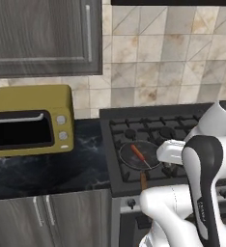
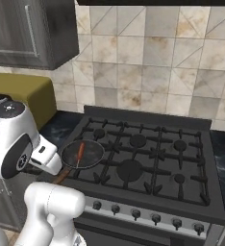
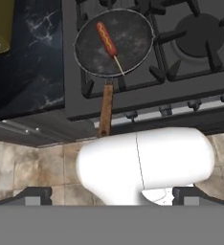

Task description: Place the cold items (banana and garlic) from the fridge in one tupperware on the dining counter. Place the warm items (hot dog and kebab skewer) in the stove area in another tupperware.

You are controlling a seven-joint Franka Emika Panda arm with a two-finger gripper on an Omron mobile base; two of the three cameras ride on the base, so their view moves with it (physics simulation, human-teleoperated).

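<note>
A: How did the jaws stand at this moment?

B: The jaws of the two-finger gripper (image 3: 112, 195) stood fully apart and held nothing. In the hand view the two dark tips rose at the bottom, well short of the black gas stove (image 3: 147, 62).

A: Where was the task's thing?

B: The short reddish-brown hot dog (image 3: 106, 38) lay inside a round dark frying pan (image 3: 115, 42) on the burner at the stove's front left corner. A thin pale stick (image 3: 119, 66) ran from the sausage toward the pan's near rim. The pan's brown wooden handle (image 3: 106, 111) pointed out over the stove's front edge, above the row of knobs. A mustard-yellow toaster oven (image 1: 32, 119) sat on the black marble worktop (image 1: 47, 169) just left of the stove.

A: Which step was in hand?

B: Judged from this, the warm-item step, at the approach; no tupperware could be seen.

A: What did the next move call for?

B: Probably lowering the open jaws into the pan, square across the sausage, clear of the rim and stick.
</note>
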